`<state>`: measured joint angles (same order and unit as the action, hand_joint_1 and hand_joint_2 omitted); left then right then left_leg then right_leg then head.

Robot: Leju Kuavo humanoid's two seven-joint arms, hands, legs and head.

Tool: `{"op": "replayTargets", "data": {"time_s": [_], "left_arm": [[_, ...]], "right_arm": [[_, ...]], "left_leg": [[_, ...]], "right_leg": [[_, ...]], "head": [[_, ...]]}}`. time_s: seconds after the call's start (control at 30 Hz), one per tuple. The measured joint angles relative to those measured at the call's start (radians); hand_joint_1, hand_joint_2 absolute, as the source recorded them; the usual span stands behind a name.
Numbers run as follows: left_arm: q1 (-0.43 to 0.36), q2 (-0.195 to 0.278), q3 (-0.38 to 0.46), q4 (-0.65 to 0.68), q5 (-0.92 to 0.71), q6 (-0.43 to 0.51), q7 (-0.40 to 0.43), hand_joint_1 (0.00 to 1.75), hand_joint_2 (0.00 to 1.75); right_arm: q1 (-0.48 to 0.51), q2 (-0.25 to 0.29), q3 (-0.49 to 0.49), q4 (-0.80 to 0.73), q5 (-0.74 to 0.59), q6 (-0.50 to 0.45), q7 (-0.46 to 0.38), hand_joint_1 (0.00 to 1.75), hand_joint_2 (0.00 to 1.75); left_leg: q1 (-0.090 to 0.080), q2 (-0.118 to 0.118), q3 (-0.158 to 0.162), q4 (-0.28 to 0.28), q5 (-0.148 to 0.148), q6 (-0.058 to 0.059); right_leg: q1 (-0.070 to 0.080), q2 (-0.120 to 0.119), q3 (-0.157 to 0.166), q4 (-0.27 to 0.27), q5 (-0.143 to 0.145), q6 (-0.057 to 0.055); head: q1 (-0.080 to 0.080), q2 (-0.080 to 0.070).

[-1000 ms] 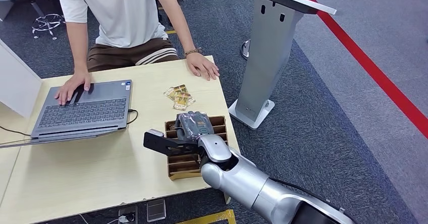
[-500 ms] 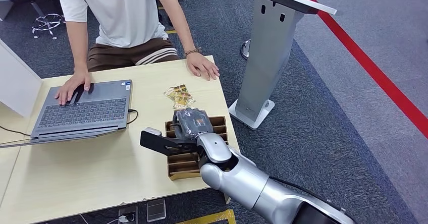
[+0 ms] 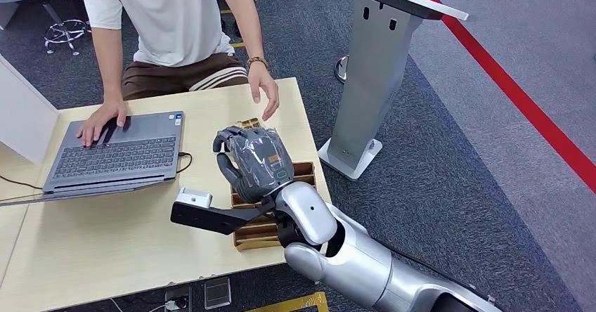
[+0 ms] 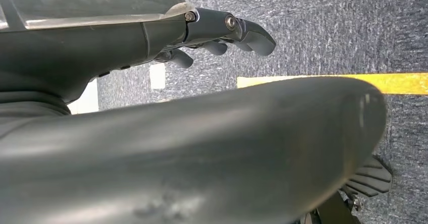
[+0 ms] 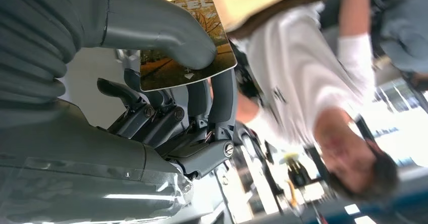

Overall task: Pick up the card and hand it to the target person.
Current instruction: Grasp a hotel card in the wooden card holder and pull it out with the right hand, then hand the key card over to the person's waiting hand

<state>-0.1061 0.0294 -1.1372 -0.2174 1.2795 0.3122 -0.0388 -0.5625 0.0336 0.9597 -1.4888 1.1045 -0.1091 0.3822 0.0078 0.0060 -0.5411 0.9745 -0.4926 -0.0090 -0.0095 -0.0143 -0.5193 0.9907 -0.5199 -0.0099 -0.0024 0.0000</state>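
Above the brown slotted wooden card holder (image 3: 270,213) on the pale wooden worktop (image 3: 126,228), I have the right robot hand (image 3: 253,159) raised, thumb pinching an autumn-print plastic card (image 5: 189,47) against its dark fingers (image 5: 222,100). From the right wrist view the card juts past the fingertips, long axis pointing roughly toward the person in the white T-shirt (image 3: 165,17). That person's hand (image 3: 263,87) hangs just over the far worktop edge, ahead of my robot hand and slightly to its right, near but not touching. My call: extend forward along the card's axis for the handover. Left robot hand (image 4: 217,32) hangs over grey carpet, fingers loosely spread and holding nothing.
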Motion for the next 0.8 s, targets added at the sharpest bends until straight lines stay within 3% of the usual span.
{"op": "replayTargets", "data": {"time_s": [0.13, 0.27, 0.43, 0.8], "left_arm": [[0.000, 0.000, 0.000, 0.000, -0.005, -0.004, -0.006, 0.00, 0.00], [0.000, 0.000, 0.000, 0.000, -0.011, -0.001, -0.007, 0.00, 0.00], [-0.001, 0.000, 0.000, 0.000, -0.012, 0.013, 0.002, 0.00, 0.00], [-0.001, 0.000, 0.000, 0.000, -0.023, 0.030, 0.024, 0.00, 0.00]], "right_arm": [[0.005, -0.009, 0.001, -0.015, 0.034, -0.128, -0.093, 1.75, 1.75], [0.009, -0.013, 0.001, 0.004, 0.066, -0.314, -0.191, 1.75, 1.75], [0.012, -0.014, 0.000, 0.058, 0.104, -0.511, -0.266, 1.75, 1.75], [0.072, 0.029, -0.095, 0.132, 0.194, -0.531, -0.474, 1.75, 1.75]], "left_leg": [[0.000, 0.000, 0.000, 0.000, 0.000, 0.000], [0.000, 0.000, 0.000, 0.000, 0.000, 0.000], [0.000, 0.000, 0.000, 0.000, 0.000, 0.000], [0.000, 0.000, -0.001, 0.000, 0.000, 0.000]], "right_leg": [[0.000, 0.000, 0.000, 0.000, 0.000, 0.000], [0.000, 0.000, 0.000, 0.000, 0.000, 0.000], [0.000, 0.000, 0.000, 0.000, 0.000, 0.000], [0.000, 0.000, 0.000, 0.000, 0.000, 0.000]], "head": [[0.000, 0.000], [0.000, 0.000], [0.000, 0.000], [0.000, 0.000]]}}
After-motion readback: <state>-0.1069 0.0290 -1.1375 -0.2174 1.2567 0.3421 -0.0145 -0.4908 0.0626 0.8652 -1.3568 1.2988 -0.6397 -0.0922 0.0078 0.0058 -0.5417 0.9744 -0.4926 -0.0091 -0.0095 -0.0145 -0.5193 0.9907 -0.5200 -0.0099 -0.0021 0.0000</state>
